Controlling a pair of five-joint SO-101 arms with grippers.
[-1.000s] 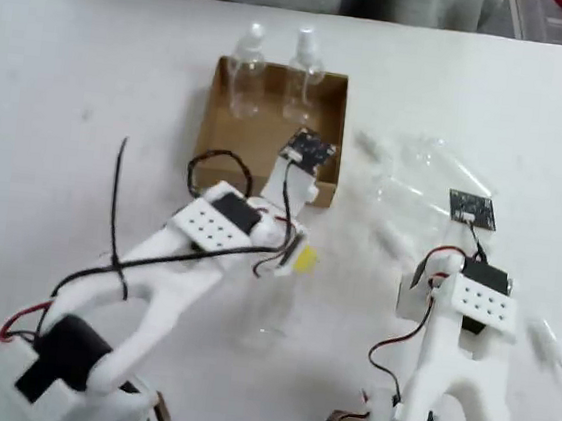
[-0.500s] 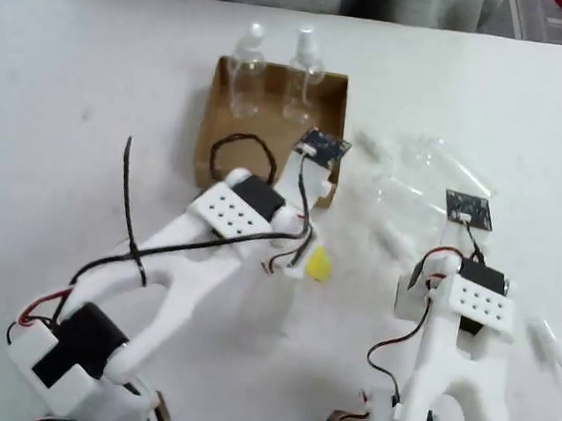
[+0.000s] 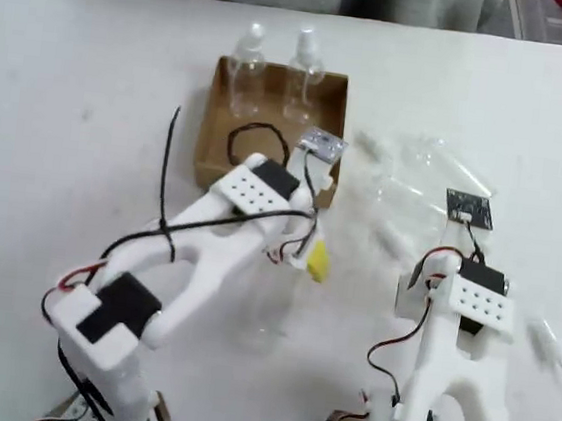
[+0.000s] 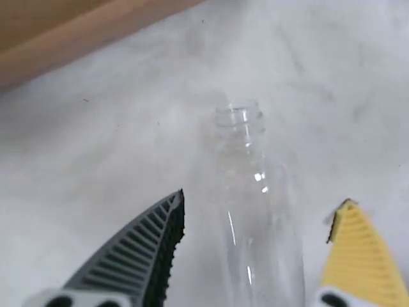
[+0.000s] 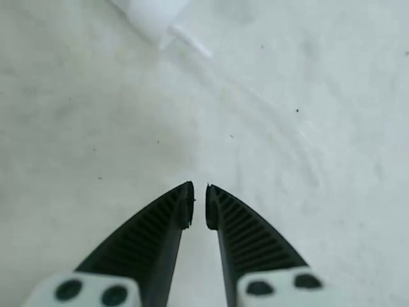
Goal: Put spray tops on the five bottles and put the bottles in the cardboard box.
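A clear bottle [image 4: 255, 211] with no top lies on the white table, its open neck pointing toward the cardboard box [image 3: 268, 139]. My left gripper [image 4: 255, 217] is open and straddles it, with the grey finger [image 4: 150, 249] and the yellow finger [image 4: 351, 256] each clear of the bottle's sides. In the high view that bottle [image 3: 270, 310] lies just in front of the box. Two bottles with spray tops [image 3: 246, 66] [image 3: 304, 70] stand at the box's far wall. My right gripper [image 5: 199, 206] is shut and holds nothing, just short of a white spray top [image 5: 156, 14].
More clear bottles [image 3: 420, 175] lie to the right of the box. Loose spray tops lie by them [image 3: 390, 240] and at the far right [image 3: 548, 344]. The box's near wall [image 4: 77, 32] is close ahead of the left gripper.
The left arm's elbow and upper links have swung right and toward the box, while its gripper stays over the lying bottle. The right arm has not moved.
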